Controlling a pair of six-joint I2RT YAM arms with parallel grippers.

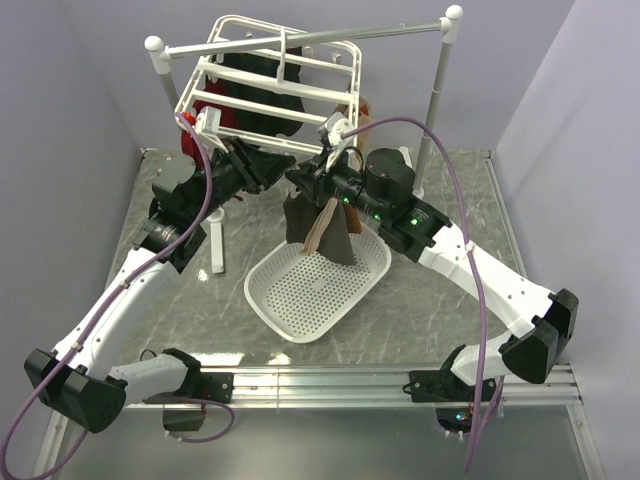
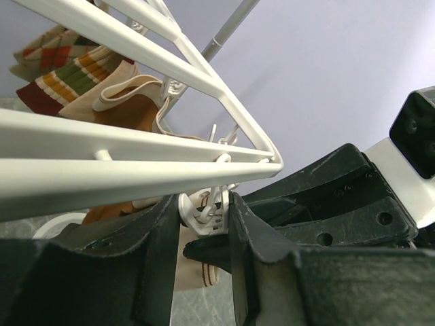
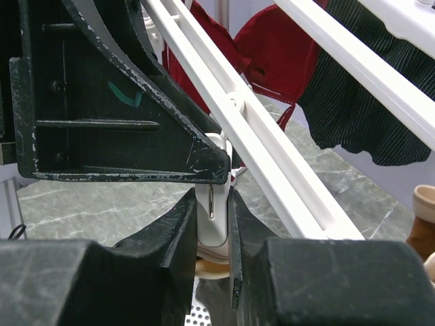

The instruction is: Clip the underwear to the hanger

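The white hanger (image 1: 200,70) hangs from the rail at the back. Both grippers meet under its near corner. My left gripper (image 1: 272,172) (image 2: 206,224) is shut on a white clip (image 2: 207,212) below the hanger bar (image 2: 102,136), with a finger touching each side. My right gripper (image 1: 303,180) (image 3: 214,224) is shut on the lower part of a clip (image 3: 216,221). The underwear (image 1: 300,222) hangs from there, dark with a beige waistband (image 3: 217,266) (image 2: 197,282) just under the clip. I cannot tell whether the right fingers also pinch the fabric.
A white perforated basket (image 1: 318,282) lies on the table under the underwear. The grey rail (image 1: 310,38) on white posts carries the hanger. A red garment (image 3: 272,47), a dark striped one (image 3: 367,115) and an orange-brown one (image 2: 129,109) hang from the hanger. A short white post (image 1: 217,245) stands at the left.
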